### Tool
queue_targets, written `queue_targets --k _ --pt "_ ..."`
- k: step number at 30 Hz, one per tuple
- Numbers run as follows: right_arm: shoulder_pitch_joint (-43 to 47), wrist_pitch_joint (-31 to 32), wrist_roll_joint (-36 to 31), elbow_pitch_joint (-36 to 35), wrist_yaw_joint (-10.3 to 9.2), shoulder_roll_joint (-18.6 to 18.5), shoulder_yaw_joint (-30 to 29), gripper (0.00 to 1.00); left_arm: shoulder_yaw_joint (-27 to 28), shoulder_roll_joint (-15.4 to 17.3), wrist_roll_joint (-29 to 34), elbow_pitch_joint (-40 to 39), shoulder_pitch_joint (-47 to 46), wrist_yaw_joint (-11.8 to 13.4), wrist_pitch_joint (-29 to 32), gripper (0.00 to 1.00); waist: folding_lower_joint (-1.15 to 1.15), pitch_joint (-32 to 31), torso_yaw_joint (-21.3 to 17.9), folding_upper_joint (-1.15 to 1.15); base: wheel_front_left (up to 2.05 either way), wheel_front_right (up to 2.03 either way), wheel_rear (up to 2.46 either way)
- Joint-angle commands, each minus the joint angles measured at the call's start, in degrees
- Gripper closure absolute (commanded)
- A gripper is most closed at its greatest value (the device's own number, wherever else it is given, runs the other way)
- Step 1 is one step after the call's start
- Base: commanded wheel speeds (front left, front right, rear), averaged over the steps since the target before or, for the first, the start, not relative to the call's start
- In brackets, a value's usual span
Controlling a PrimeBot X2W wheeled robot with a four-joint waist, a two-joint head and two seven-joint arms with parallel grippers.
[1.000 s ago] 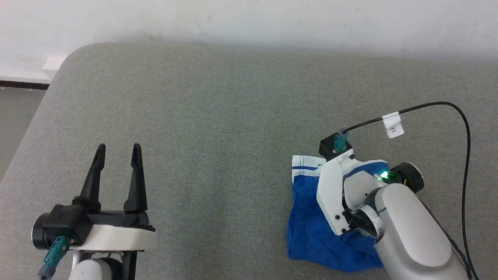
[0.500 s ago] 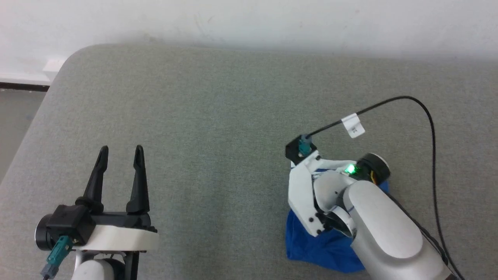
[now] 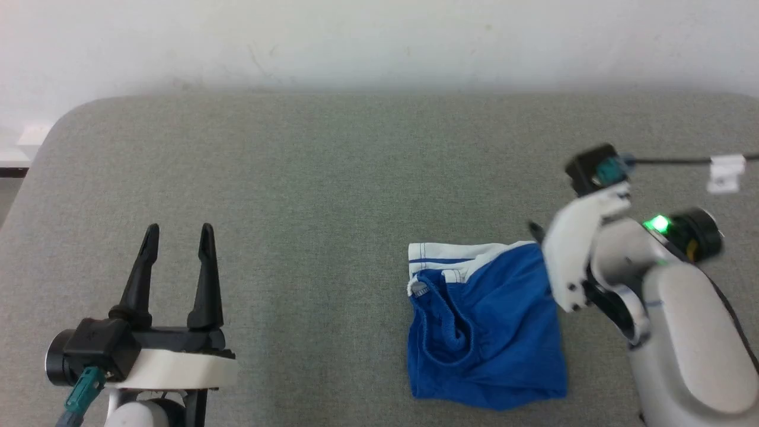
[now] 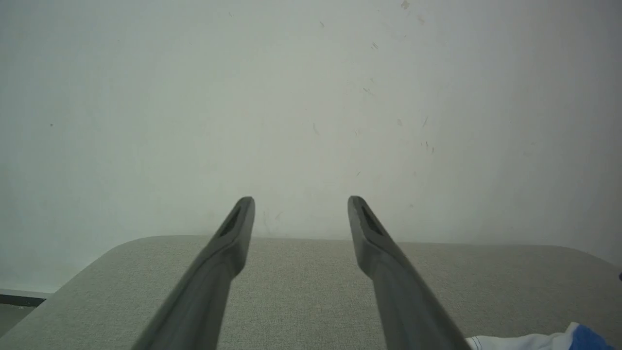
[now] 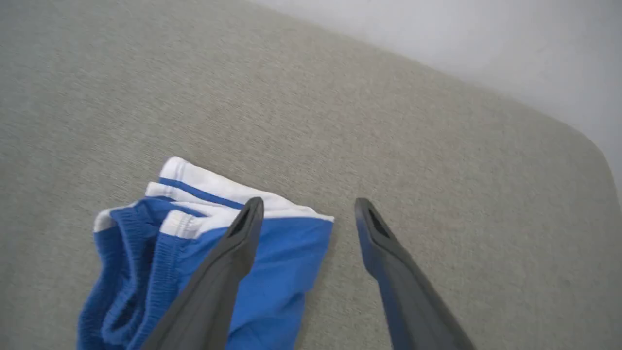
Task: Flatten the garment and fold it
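Surface: grey woven-fabric padded tabletop [image 3: 332, 178] with rounded corners, plain white wall [image 3: 356, 35] behind.
Garment: bright royal-blue thin shorts [image 3: 492, 332] with white trim, bunched on the tabletop's right part, gathered waistband at their left.
Left gripper [image 3: 176, 228]: raised at near left, fingers toward the wall, spread wide, empty.
Right gripper [image 5: 308, 206]: angled down above the shorts' far right corner, fingers wide apart, nothing between.

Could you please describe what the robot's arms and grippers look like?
The left gripper and right gripper each have two long, dark, tapering fingers on a white bracket with a black block and teal connector. The right one's black cable carries a white tag; a green light glows at its wrist.
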Motion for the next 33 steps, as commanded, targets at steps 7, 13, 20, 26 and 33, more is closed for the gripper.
queue_targets --k 7,13,20,26,33 --pt "10.8 1.5 -3.4 -0.6 -0.06 1.1 -8.2 0.00 -0.3 0.3 0.2 -0.4 -0.2 -0.4 -0.3 0.00 0.00 1.2 0.3 0.00 0.00 0.00 0.00" --pt "14.7 0.4 -1.9 2.2 -0.06 1.9 -7.0 0.00 -0.4 0.2 0.2 -0.3 -0.1 -0.4 -0.3 0.00 0.00 1.7 1.0 0.00 0.00 0.00 0.00" --pt "14.4 -2.7 -1.0 8.8 -0.06 2.0 -2.5 0.00 -0.7 0.1 0.2 0.0 -0.5 -0.4 -0.3 0.00 0.00 2.1 1.7 0.00 0.00 0.00 0.00" --pt "12.5 -3.8 -0.6 14.2 -0.06 2.0 0.0 1.00 -0.5 0.5 0.2 0.3 -0.3 -0.4 -0.3 0.00 0.00 1.9 0.9 0.00 0.00 0.00 0.00" --pt "8.0 -3.2 1.6 14.7 -0.06 -2.9 6.9 1.00 0.8 0.5 0.1 -1.0 1.2 -0.4 -0.3 0.00 0.00 2.6 -6.8 0.00 0.00 0.00 0.00"
